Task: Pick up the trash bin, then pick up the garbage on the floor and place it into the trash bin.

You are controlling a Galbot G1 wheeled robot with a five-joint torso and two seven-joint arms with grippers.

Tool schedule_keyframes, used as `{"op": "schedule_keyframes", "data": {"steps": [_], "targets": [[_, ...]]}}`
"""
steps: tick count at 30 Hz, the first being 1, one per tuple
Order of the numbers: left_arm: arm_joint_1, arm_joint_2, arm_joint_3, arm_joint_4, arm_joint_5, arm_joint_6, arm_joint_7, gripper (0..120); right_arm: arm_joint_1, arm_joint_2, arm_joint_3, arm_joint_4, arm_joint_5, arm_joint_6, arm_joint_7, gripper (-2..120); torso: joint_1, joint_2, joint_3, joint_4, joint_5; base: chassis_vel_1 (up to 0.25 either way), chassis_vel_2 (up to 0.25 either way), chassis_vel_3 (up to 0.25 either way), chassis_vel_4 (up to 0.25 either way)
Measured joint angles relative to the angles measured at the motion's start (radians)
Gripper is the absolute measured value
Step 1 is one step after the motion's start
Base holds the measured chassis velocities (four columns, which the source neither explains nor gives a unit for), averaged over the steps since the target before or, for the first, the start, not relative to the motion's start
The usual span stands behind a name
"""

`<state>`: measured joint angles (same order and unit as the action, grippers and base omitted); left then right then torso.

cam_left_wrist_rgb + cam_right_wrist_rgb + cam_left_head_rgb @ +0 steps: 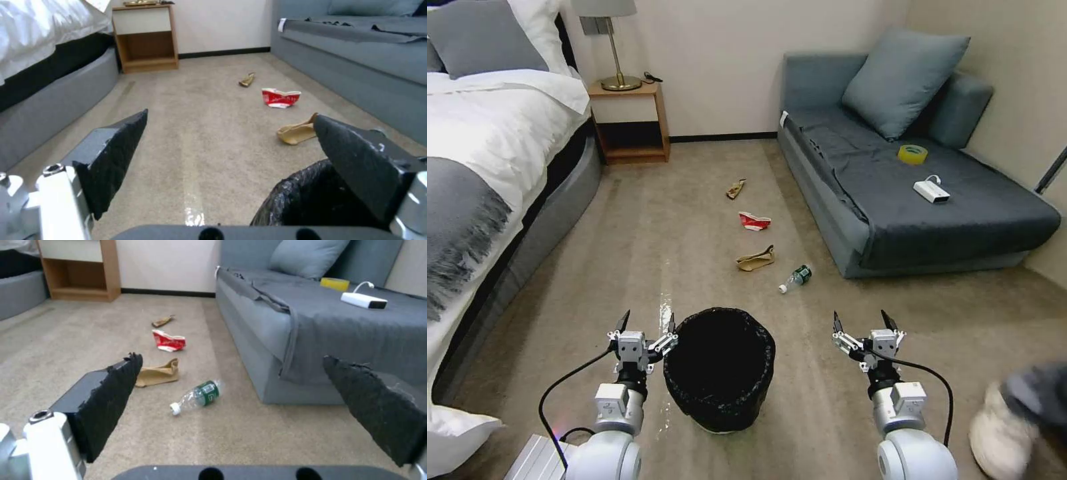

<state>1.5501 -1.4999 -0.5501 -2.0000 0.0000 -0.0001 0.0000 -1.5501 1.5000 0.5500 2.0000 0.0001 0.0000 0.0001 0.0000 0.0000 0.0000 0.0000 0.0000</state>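
The trash bin (719, 367), round and lined with a black bag, stands on the carpet right in front of me. My left gripper (648, 320) hangs open at the bin's left side, one finger (360, 160) close over the rim (307, 196). My right gripper (860, 319) is open and empty, a little to the right of the bin. Beyond the bin the garbage lies in a line: a clear bottle (796, 278) with a green label, a brown paper bag (755, 259), a red-and-white carton (754, 221) and a gold-brown wrapper (735, 189). The right wrist view shows the bottle (198, 396) nearest.
A bed (487, 173) runs along the left and a wooden nightstand (630, 123) stands at the back wall. The grey sofa (907, 193) on the right carries a yellow tape roll (912, 154) and a white box (932, 191). A person's shoe (1000, 433) is at the near right.
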Motion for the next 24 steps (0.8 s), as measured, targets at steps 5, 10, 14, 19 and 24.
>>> {"op": "schedule_keyframes", "data": {"steps": [5,10,14,19,24], "targets": [[0.000,0.000,0.000,0.000,0.000,0.000,0.000,100,0.000,0.000,0.000,0.000,0.000,0.000,0.000,100,0.000,0.000,0.000,0.0000,0.0000,0.000,0.000,0.000,0.000],[0.000,0.000,0.000,0.000,0.000,0.000,0.000,100,0.000,0.000,0.000,0.000,0.000,0.000,0.000,100,0.000,0.000,0.000,0.0000,0.0000,0.000,0.000,0.000,0.000],[0.000,0.000,0.000,0.000,0.000,0.000,0.000,100,0.000,0.000,0.000,0.000,0.000,0.000,0.000,100,0.000,0.000,0.000,0.0000,0.0000,0.000,0.000,0.000,0.000],[0.000,0.000,0.000,0.000,0.000,0.000,0.000,100,0.000,0.000,0.000,0.000,0.000,0.000,0.000,100,0.000,0.000,0.000,0.0000,0.0000,0.000,0.000,0.000,0.000],[0.000,0.000,0.000,0.000,0.000,0.000,0.000,100,0.000,0.000,0.000,0.000,0.000,0.000,0.000,100,0.000,0.000,0.000,0.0000,0.0000,0.000,0.000,0.000,0.000]]}}
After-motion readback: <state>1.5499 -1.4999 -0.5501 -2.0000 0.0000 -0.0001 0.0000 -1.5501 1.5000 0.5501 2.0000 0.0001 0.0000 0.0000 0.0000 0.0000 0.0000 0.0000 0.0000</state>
